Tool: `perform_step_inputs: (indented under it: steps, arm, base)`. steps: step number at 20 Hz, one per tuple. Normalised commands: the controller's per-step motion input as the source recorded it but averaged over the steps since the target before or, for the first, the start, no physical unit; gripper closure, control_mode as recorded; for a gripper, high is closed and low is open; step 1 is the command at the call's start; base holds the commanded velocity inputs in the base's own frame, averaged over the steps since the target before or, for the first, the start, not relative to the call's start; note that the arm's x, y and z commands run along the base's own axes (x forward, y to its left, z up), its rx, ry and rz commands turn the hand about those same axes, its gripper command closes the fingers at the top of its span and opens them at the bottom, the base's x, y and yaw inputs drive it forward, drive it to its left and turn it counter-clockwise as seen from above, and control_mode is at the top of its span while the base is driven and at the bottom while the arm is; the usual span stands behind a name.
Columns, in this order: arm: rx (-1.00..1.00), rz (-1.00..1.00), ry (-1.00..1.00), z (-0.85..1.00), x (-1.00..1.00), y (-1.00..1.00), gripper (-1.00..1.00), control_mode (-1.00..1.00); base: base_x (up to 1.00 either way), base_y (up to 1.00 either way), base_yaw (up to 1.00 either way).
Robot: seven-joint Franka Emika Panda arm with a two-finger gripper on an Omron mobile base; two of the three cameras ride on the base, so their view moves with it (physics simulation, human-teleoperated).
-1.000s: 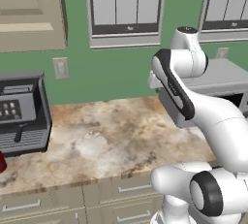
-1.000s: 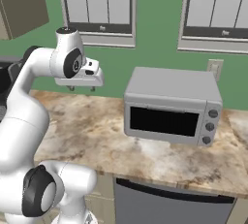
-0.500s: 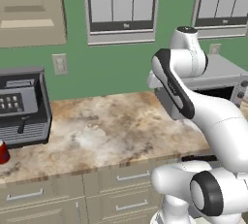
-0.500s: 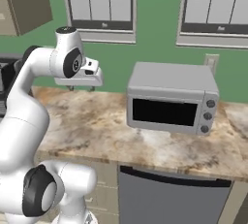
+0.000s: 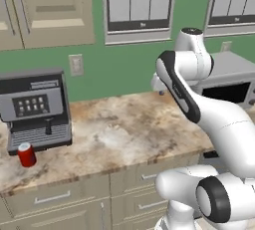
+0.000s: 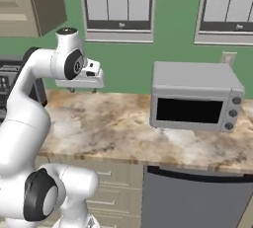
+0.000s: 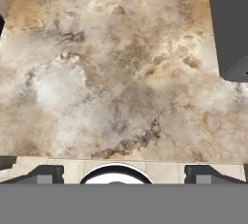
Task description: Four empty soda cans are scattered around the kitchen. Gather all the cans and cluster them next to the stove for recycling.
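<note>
Both base views have shifted, so the base moved. Red soda can point(image 5: 26, 154) by the coffee machine point(image 5: 36, 110) now fully in frame. Toaster oven point(image 6: 194, 96) sits further right.

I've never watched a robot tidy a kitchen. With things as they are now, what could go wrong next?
1. The red soda can stands right against the coffee machine; an open gripper closing around it might bump the machine.
2. The can is near the counter front edge, so a nudge could tip it off.
</note>
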Motion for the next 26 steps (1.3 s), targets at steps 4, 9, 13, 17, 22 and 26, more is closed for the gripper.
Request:
perform_step_inputs:
  steps: [4, 9, 13, 17, 22, 26]
  arm:
    - [0.0, 0.0, 0.0, 0.0, 0.0, 0.0, -1.0, 1.0]
    - [0.0, 0.0, 0.0, 0.0, 0.0, 0.0, -1.0, 1.0]
    - [0.0, 0.0, 0.0, 0.0, 0.0, 0.0, -1.0, 1.0]
    - [0.0, 0.0, 0.0, 0.0, 0.0, 0.0, -1.0, 1.0]
    - [0.0, 0.0, 0.0, 0.0, 0.0, 0.0, -1.0, 1.0]
    - [0.0, 0.0, 0.0, 0.0, 0.0, 0.0, -1.0, 1.0]
  base:
    - [-0.27, 0.65, -0.07]
    - [-0.24, 0.72, 0.0]
    - [-0.13, 0.72, 0.0]
    - [-0.13, 0.67, -0.01]
    - [-0.09, 0.61, 0.0]
    - [-0.01, 0.53, 0.0]
